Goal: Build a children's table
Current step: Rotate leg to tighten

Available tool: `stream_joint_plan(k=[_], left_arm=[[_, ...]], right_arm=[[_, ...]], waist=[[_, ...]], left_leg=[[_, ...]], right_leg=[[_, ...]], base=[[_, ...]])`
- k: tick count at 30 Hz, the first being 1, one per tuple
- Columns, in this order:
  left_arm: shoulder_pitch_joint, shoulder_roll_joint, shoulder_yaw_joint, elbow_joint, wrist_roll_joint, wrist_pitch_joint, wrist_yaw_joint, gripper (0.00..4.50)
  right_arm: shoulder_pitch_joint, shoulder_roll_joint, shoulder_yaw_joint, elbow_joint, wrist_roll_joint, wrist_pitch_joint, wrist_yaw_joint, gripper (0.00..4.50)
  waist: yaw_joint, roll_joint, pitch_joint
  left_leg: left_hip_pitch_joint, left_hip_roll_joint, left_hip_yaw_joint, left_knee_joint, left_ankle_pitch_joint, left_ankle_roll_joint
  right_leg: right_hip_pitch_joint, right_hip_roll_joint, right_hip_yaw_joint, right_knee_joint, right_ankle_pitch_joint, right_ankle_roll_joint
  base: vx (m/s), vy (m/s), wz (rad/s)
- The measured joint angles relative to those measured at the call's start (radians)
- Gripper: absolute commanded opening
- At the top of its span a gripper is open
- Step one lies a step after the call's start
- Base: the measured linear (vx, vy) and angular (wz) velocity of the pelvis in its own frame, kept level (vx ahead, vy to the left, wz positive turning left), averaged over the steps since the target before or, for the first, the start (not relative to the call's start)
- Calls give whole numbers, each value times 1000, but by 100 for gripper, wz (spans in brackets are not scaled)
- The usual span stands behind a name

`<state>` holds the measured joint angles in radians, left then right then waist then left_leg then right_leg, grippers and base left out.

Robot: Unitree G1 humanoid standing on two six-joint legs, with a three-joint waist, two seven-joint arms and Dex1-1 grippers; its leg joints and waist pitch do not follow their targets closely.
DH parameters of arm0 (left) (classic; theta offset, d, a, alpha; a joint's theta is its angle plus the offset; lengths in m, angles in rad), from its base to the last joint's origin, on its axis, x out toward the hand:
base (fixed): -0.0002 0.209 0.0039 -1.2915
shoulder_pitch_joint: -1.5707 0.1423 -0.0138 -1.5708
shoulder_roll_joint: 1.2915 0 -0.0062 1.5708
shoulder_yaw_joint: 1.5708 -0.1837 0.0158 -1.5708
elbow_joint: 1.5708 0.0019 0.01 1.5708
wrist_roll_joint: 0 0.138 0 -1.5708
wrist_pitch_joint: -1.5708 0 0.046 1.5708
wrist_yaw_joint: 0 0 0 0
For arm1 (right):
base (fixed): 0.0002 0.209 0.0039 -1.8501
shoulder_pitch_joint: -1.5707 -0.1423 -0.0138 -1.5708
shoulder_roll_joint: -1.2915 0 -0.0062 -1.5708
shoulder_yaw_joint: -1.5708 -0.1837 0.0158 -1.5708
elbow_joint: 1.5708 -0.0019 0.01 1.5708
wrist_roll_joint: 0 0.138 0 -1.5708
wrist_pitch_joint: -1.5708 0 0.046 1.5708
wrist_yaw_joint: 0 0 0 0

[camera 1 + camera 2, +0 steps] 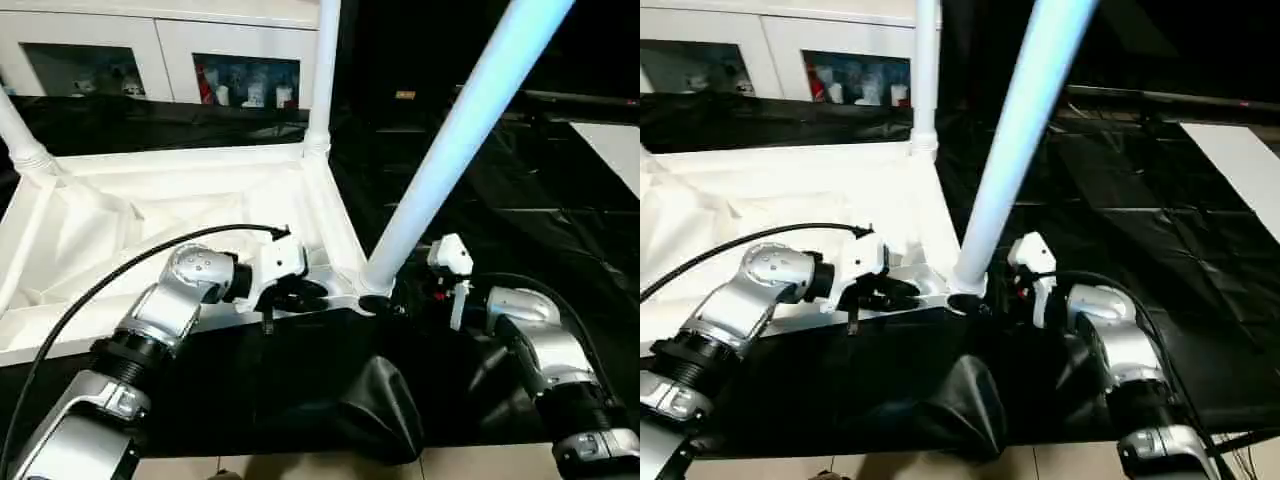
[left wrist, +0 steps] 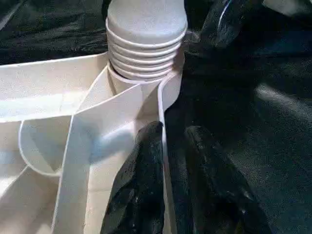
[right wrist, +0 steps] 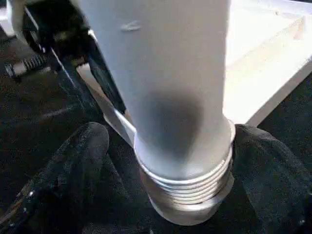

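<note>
The white table top point(image 1: 150, 215) lies upside down on black cloth, ribs up. One leg point(image 1: 322, 70) stands upright in the far right corner socket, and another leg point(image 1: 20, 140) rises at the far left corner. A third leg point(image 1: 450, 140) leans to the right, its threaded end point(image 2: 146, 53) resting in the near right corner socket point(image 1: 372, 290). My left gripper point(image 2: 173, 130) straddles the top's rim wall just beside that socket, one finger inside and the outer one slightly off the wall. My right gripper point(image 3: 173, 132) stands open, with its fingers point(image 3: 83, 161) on either side of the leaning leg's threaded base.
Black cloth point(image 1: 480, 200) covers the work surface and hangs over the near edge, with floor below it. A white cabinet with glass doors point(image 1: 240, 70) stands behind. A flat white board point(image 1: 612, 150) lies at the far right. A black cable point(image 1: 150, 255) arches over my left forearm.
</note>
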<state>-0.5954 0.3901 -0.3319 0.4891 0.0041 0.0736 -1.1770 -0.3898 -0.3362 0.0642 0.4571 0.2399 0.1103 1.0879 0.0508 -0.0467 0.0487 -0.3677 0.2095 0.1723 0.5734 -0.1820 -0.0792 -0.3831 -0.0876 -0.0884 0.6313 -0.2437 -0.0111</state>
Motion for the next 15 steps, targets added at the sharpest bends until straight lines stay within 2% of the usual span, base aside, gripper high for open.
stream_joint_plan(k=[4, 9, 14, 15], left_arm=[[-8, -11, -4, 1, 2, -17, 2, 84], [-22, -14, -15, 37, 14, -50, 10, 84], [-33, 3, -30, 77, 67, -58, 27, 84], [-33, 4, -32, 79, 71, -58, 27, 69]], right_arm=[[4, 0, -3, -29, 6, 34, 0, 416], [5, -2, -2, -33, 7, 36, -1, 416], [5, -6, -3, -47, 14, 57, -3, 416], [5, -6, -4, -48, 19, 61, -3, 398]], waist=[[0, 0, 0], [1, 0, 0], [-1, 0, 0], [0, 0, 0]], left_leg=[[0, 0, 0, 2, 0, 1], [0, 0, 0, 6, -1, 1], [1, 1, -1, 10, -1, 1], [1, 1, -1, 11, -1, 1]], right_leg=[[0, 0, 0, 1, 0, 0], [0, 0, 0, 5, 0, 0], [0, 0, 1, 10, 0, 0], [0, 0, 1, 11, 0, 0]], base=[[0, 0, 0], [0, 0, 0], [0, 0, 0], [0, 0, 0]])
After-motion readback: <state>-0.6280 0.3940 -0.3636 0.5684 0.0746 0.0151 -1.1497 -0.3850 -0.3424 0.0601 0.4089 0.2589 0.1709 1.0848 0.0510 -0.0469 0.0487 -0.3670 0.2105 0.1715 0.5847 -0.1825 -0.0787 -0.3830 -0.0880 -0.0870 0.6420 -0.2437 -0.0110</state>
